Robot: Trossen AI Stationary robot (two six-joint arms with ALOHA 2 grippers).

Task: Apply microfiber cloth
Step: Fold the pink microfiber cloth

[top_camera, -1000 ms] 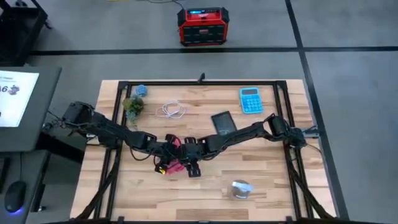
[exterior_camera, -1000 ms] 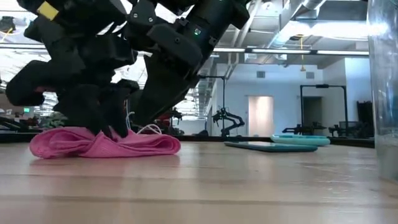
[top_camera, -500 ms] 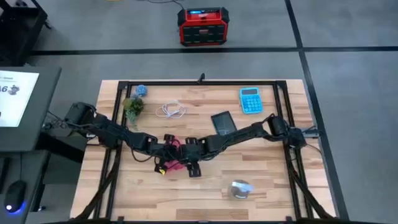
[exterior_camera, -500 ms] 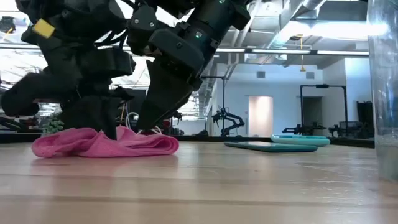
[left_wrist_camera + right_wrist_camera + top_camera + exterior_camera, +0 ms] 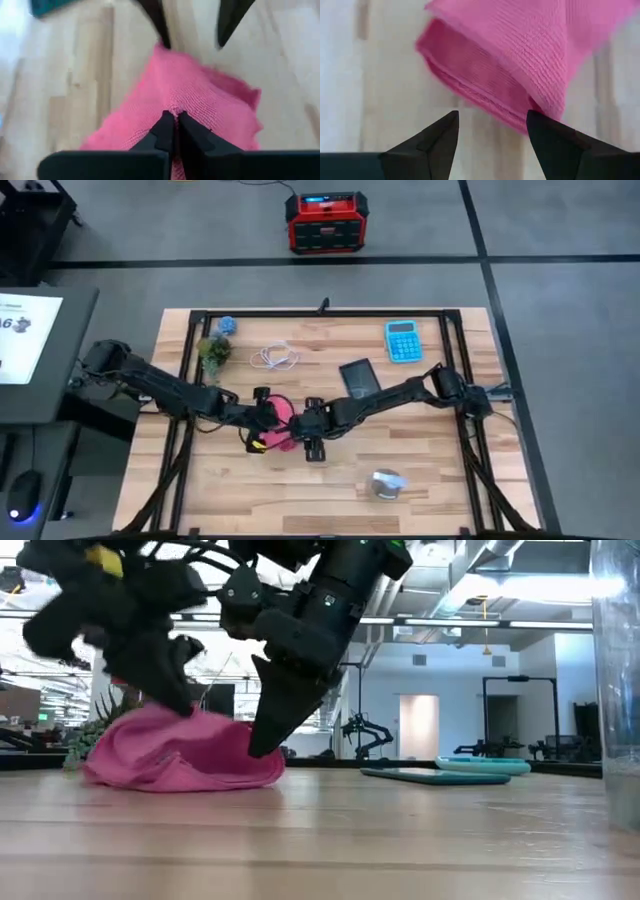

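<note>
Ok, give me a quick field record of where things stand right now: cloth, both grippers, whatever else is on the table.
microfiber cloth: bunched, one part lifted, rest on the table
left gripper: shut on the cloth, pinching a fold
right gripper: open, at the cloth's edge, one fingertip against it
phone: flat, behind the right arm
blue calculator: far right corner
white cable: coiled, far side

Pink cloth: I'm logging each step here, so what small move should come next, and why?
Probably lift a little higher with the left gripper, which is shut on the microfiber cloth; most of it rests bunched on the table. The right gripper is open beside the cloth's edge.
</note>
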